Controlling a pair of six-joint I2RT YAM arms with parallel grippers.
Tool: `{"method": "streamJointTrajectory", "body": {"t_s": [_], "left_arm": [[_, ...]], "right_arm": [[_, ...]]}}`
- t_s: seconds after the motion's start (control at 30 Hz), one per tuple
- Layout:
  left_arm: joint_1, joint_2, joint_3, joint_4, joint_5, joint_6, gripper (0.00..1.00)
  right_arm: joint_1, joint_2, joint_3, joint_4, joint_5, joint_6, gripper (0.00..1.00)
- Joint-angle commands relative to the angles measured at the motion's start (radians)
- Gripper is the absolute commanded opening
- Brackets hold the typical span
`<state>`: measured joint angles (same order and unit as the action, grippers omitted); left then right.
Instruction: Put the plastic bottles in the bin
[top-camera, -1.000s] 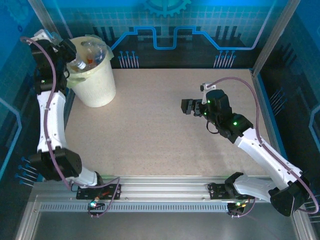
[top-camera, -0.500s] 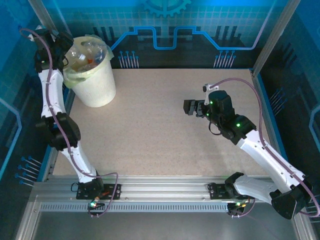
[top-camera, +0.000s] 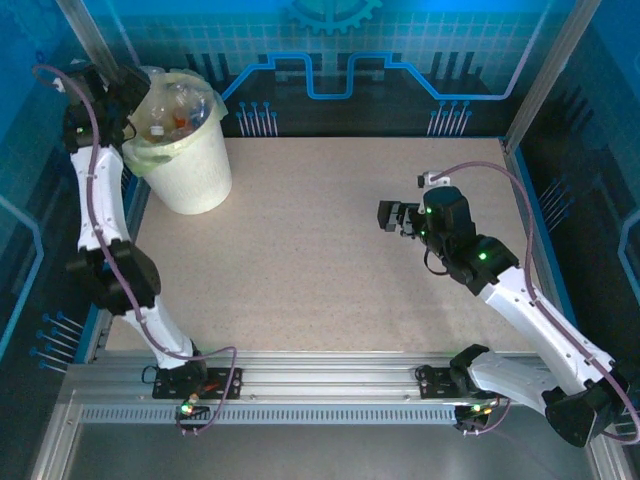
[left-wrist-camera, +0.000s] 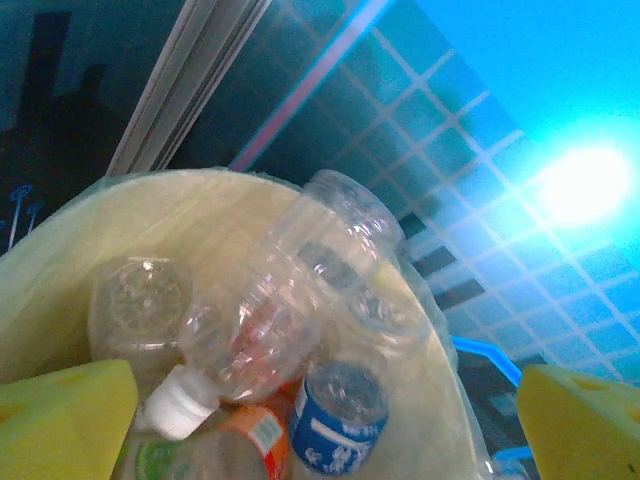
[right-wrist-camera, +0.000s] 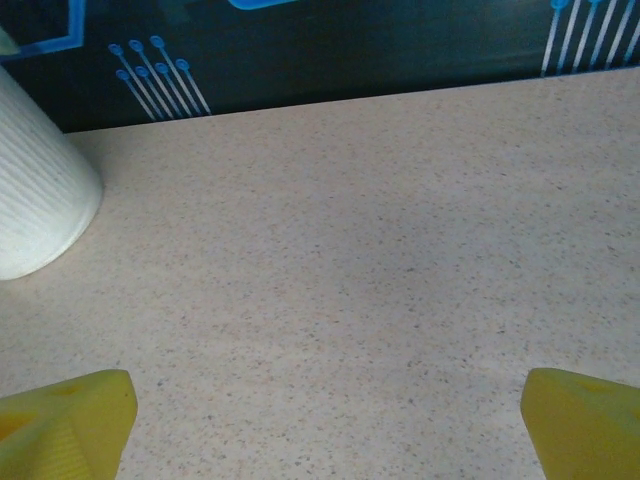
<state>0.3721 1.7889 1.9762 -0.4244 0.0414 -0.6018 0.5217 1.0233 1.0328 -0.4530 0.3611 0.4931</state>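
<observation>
The bin (top-camera: 190, 170) is a cream-white bucket with a pale yellow-green liner at the table's far left corner. Several plastic bottles (top-camera: 175, 105) are heaped inside it. In the left wrist view I see a clear bottle with a white cap (left-wrist-camera: 260, 330), a blue-labelled one (left-wrist-camera: 335, 415) and an orange-labelled one (left-wrist-camera: 255, 435) against the liner (left-wrist-camera: 430, 330). My left gripper (top-camera: 128, 92) hangs open at the bin's left rim, nothing between its yellow fingers (left-wrist-camera: 70, 410). My right gripper (top-camera: 388, 215) is open over bare table, right of centre, its fingertips (right-wrist-camera: 70, 420) wide apart.
The speckled beige tabletop (top-camera: 320, 250) stretches between the bin and the right arm. A blue panelled wall (top-camera: 400, 60) closes the back, and metal posts stand at the corners. The bin's white wall (right-wrist-camera: 40, 200) shows at the left of the right wrist view.
My left arm has lowered its gripper a little at the bin's left rim. My right gripper has drifted slightly right.
</observation>
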Motion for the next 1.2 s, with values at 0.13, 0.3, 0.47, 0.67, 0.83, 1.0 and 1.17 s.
{"method": "streamJointTrajectory", "body": {"t_s": [0.13, 0.3, 0.47, 0.67, 0.83, 1.0, 1.17], "left_arm": [[-0.011, -0.381, -0.341, 0.112, -0.018, 0.065, 0.99], [-0.037, -0.599, -0.594, 0.14, -0.035, 0.1, 0.99], [-0.056, -0.785, -0.845, 0.141, -0.049, 0.17, 0.99], [-0.056, -1.02, -1.182, 0.174, -0.207, 0.171, 0.99], [-0.071, -1.044, -1.471, 0.408, -0.243, 0.122, 0.99], [-0.16, -0.884, -1.557, 0.541, -0.308, 0.218, 0.99], [-0.236, -0.748, -1.6, 0.726, -0.29, 0.345, 0.99]], "right_arm": [[-0.039, -0.021, -0.036, 0.006, 0.056, 0.039, 1.0], [-0.064, -0.025, -0.085, 0.03, 0.131, 0.056, 1.0], [-0.107, -0.041, -0.193, 0.121, 0.225, -0.003, 1.0], [-0.24, -0.018, -0.368, 0.354, 0.217, -0.152, 1.0], [-0.355, 0.089, -0.487, 0.592, 0.144, -0.272, 1.0], [-0.435, 0.195, -0.521, 0.732, -0.011, -0.356, 1.0], [-0.48, 0.282, -0.572, 0.907, -0.148, -0.414, 1.0]]}}
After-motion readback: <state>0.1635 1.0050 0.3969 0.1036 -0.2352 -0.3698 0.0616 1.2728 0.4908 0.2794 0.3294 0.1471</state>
